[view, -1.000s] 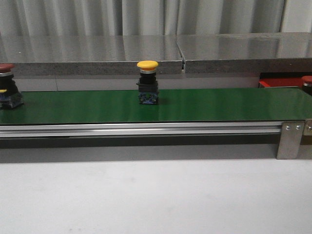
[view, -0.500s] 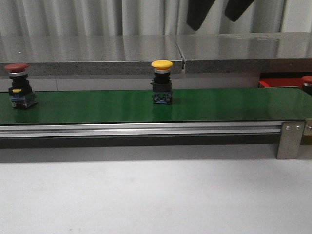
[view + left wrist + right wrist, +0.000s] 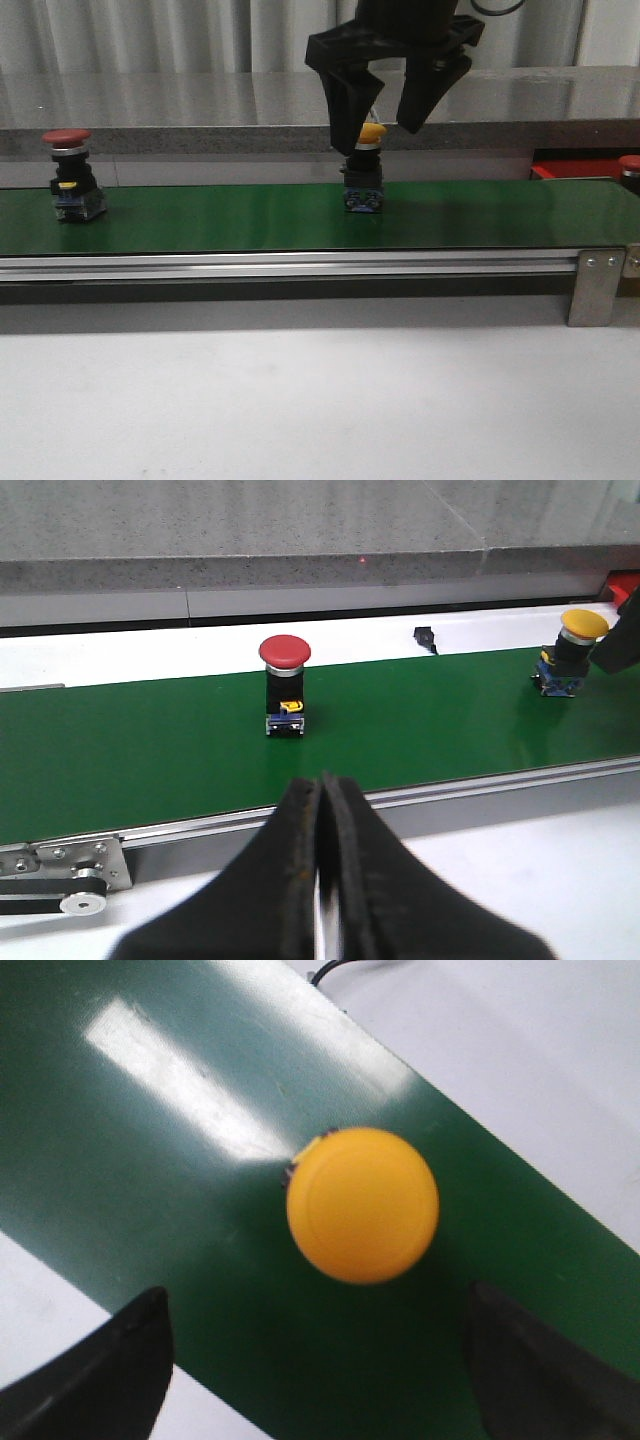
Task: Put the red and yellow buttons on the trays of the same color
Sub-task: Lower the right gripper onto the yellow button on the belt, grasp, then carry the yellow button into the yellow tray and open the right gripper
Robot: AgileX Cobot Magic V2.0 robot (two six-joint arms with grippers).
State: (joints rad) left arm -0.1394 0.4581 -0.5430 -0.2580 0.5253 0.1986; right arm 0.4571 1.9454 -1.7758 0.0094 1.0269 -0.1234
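- Green belt (image 3: pixel 200 215): long, runs left to right across the front view, carried on a silver rail (image 3: pixel 290 265) with a metal bracket (image 3: pixel 596 287) at its right end.
- Yellow button (image 3: pixel 364 170): upright on the belt near its middle, yellow cap over a dark body.
- Right gripper (image 3: pixel 385 110): black, directly above the yellow button, jaws spread wide to either side of the cap and touching nothing. In the right wrist view the cap (image 3: pixel 362 1204) sits off-centre, nearer the right fingertip.
- Red button (image 3: pixel 72 175): upright on the belt toward its left end, well apart from the yellow one.
- Left gripper (image 3: pixel 322 810): jaws pressed together, holding nothing, off the belt on its near side, in line with the red button (image 3: pixel 284 685).
- Red tray (image 3: pixel 570 170): behind the belt at far right, only partly visible.
- Second red cap (image 3: pixel 630 165): at the right edge, by the tray; whether it rests on the tray cannot be told.
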